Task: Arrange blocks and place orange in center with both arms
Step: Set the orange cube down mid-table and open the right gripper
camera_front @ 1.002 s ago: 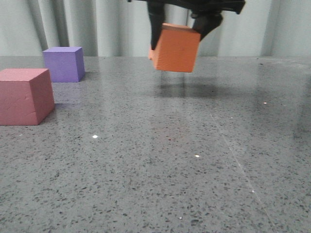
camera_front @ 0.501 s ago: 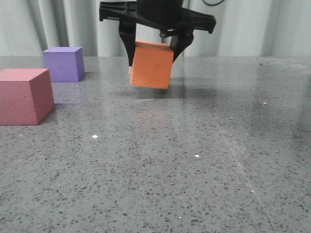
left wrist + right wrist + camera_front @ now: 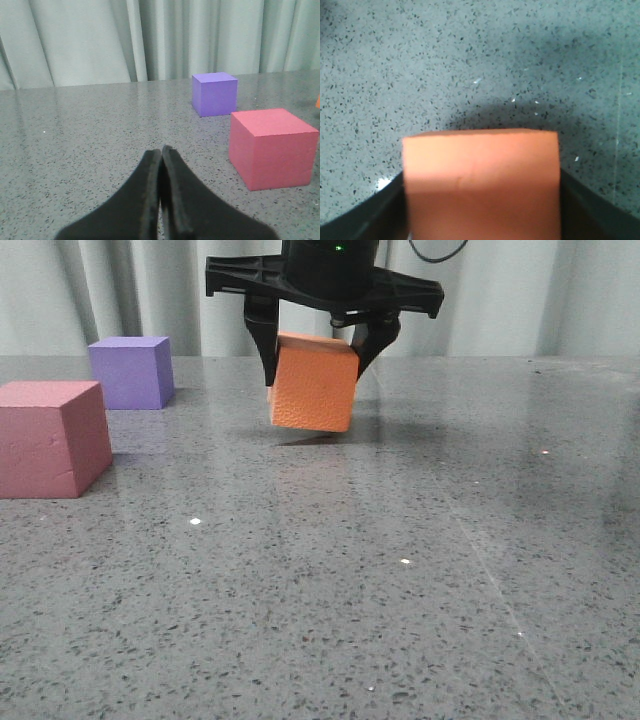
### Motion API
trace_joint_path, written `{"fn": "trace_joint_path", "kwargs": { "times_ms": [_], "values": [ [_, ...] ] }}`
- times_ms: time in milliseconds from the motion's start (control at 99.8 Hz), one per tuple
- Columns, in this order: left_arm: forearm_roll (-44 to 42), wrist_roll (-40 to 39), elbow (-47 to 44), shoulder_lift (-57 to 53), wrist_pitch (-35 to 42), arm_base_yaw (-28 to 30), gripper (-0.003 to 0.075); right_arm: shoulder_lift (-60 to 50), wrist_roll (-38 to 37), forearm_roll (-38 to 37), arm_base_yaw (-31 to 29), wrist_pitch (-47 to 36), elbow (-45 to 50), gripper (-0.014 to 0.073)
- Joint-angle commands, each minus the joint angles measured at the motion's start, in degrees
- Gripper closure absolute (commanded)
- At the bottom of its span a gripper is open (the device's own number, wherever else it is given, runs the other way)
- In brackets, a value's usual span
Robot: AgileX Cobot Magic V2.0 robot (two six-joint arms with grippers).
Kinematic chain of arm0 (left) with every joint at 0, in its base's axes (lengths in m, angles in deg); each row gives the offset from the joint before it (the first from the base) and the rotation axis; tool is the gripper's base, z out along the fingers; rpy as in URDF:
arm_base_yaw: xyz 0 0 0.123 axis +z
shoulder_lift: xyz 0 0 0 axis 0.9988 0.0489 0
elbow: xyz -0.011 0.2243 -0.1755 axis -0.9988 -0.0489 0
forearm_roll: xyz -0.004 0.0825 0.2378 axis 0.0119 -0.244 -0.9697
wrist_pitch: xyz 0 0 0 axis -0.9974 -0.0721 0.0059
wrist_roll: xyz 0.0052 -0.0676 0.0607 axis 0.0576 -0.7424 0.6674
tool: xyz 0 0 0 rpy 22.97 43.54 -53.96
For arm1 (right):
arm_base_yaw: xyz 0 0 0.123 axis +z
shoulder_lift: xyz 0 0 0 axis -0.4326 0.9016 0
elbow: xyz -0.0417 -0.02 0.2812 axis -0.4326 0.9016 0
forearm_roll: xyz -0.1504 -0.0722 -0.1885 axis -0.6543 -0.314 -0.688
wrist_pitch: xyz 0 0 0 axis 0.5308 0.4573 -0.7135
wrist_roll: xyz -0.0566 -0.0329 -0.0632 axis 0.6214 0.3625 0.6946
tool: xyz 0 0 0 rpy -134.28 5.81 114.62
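The orange cube (image 3: 312,395) hangs slightly tilted in my right gripper (image 3: 315,370), which is shut on its two sides, at the middle back of the grey stone tabletop (image 3: 380,570). Its lower edge is very close to the surface; I cannot tell whether it touches. In the right wrist view the orange cube (image 3: 480,170) fills the space between the fingers of the right gripper (image 3: 481,210). The pink-red cube (image 3: 50,440) and the purple cube (image 3: 130,372) stand at the left. My left gripper (image 3: 161,150) is shut and empty, left of the pink-red cube (image 3: 272,149) and purple cube (image 3: 215,94).
A pale grey-green curtain (image 3: 560,290) hangs behind the table's far edge. The pink-red cube is nearer the front than the purple one, with a small gap between them.
My right gripper has carried the orange cube left and down, from high at the back to just above the tabletop. The pink-red and purple cubes have not moved.
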Motion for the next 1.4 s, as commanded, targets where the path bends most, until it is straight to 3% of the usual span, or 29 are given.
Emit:
{"fn": "trace_joint_path", "kwargs": {
  "times_ms": [0,70,441,902,1123,1393],
  "values": [
    [0.4,-0.31,-3.23,-1.88,5.23,0.14,0.0739,-3.27,0.1,-1.74,-0.01,-1.59,-1.96,-0.0031],
    [0.4,-0.31,-3.23,-1.88,5.23,0.14,0.0739,-3.27,0.1,-1.74,-0.01,-1.47,-1.96,-0.0071],
    [0.4,-0.31,-3.23,-1.88,5.23,0.14,0.0739,-4.15,0.72,-2.75,-0.01,2.39,-4.68,-0.0069],
    [0.4,-0.31,-3.23,-1.88,5.23,0.14,0.0739,-16.02,16.66,-6.92,-1.75,3.15,-7.32,-0.0069],
    [0.4,-0.31,-3.23,-1.88,5.23,0.14,0.0739,-23.65,20.36,-7.39,-6.7,3.27,-0.72,-0.0069],
    [0.4,-0.31,-3.23,-1.88,5.23,0.14,0.0739,-35.77,22.93,-7.59,-14.89,-0.87,16.97,-0.0069]
  ]
}}
